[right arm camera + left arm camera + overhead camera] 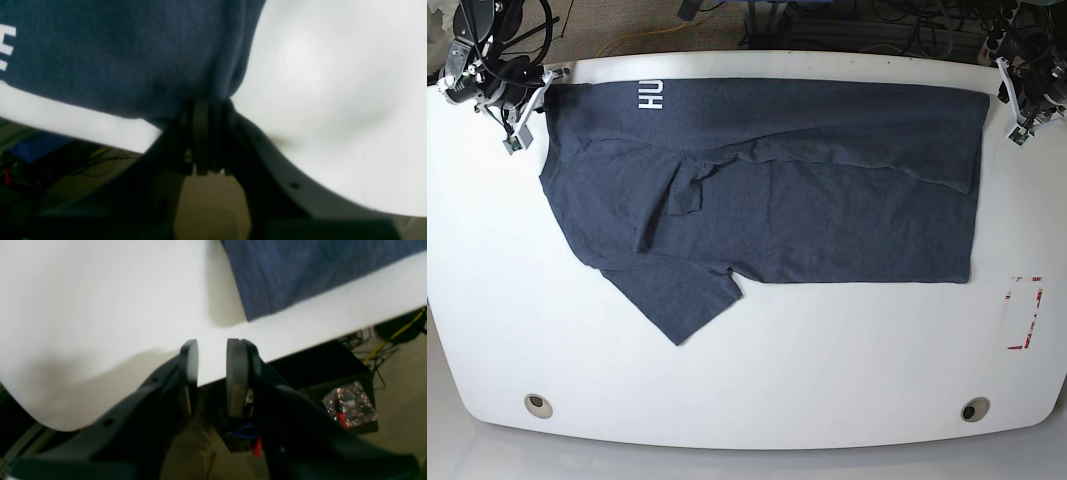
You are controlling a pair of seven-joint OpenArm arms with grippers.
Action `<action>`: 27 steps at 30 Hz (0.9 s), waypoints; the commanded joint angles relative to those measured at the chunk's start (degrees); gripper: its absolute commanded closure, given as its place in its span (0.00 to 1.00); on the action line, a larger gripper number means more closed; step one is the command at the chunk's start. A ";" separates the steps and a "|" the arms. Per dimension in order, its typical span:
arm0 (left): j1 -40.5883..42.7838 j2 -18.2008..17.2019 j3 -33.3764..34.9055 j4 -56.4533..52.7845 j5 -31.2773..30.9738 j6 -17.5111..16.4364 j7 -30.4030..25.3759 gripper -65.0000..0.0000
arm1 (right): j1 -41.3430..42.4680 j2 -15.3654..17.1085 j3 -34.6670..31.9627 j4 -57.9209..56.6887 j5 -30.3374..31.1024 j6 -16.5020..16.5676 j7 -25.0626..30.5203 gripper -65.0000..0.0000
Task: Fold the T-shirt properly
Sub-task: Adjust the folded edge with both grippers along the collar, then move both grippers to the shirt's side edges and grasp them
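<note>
Between the right fingers (210, 110), clenched on its bunched edge, T-shirt (827, 190) lies half-folded on white surface (747, 380); white lettering "HU" readable, rest cut off. Left fingers (213, 356) nearly closed, just off fabric corner.

Bright even light; wrist views blurred; soft shadows.

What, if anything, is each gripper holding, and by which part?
The right gripper pinches the T-shirt at a bunched edge; the left gripper holds nothing.
</note>
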 commanded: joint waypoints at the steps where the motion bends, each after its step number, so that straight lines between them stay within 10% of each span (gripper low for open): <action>1: 1.05 -1.23 -0.72 1.64 -0.03 0.12 -0.31 0.81 | -1.57 0.95 0.55 4.28 0.45 0.08 0.20 0.95; 5: 2.55 -1.23 -0.98 3.66 -0.03 0.12 -0.31 0.81 | -2.36 0.77 0.64 6.22 0.45 0.08 0.20 0.81; 12: 0.88 -0.79 -2.21 7.27 -0.47 0.12 -0.22 0.60 | -1.75 0.51 3.54 7.80 0.54 0.08 0.20 0.24; 27: -13.80 8.44 -0.10 6.65 4.55 0.12 -0.04 0.50 | 9.77 -3.71 4.33 7.45 0.10 0.08 0.20 0.20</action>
